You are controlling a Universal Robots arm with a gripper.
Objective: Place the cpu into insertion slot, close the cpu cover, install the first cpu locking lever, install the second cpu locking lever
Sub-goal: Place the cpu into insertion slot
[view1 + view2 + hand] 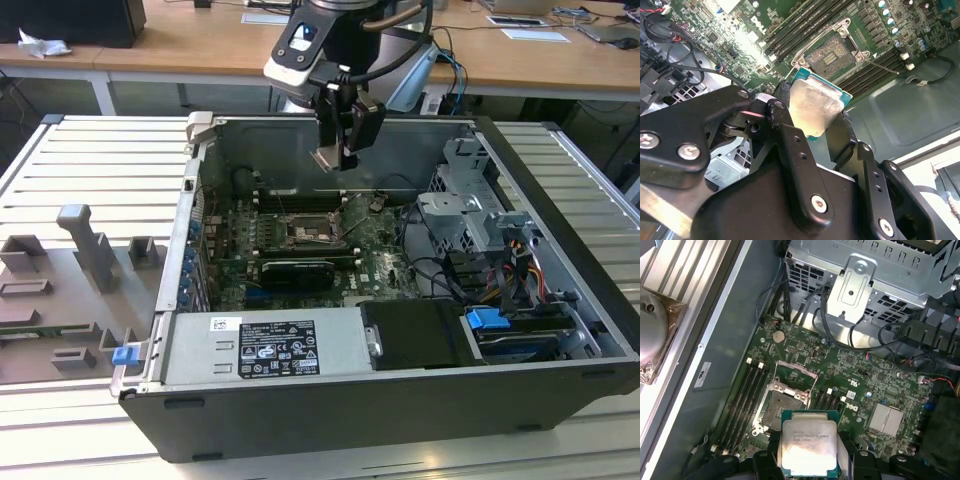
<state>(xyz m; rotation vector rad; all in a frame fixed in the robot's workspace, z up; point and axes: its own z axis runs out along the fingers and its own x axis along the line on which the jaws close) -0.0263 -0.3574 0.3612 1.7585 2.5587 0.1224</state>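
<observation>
On the tabletop (60, 150), inside one open computer case (330, 420), the single hand (338, 152) is working on step one. Clamped on the one cpu (807, 445), it is hovering at twelve o'clock of the one bare insertion slot (310, 235) — well apart. Seating is likely calling for squaring the cpu's edges to the slot and descending flat.

Claw (811, 119) grips cpu (815, 102) near insertion slot (832, 55)

Open computer case (350, 425) (motherboard (380, 265) inside)
</observation>
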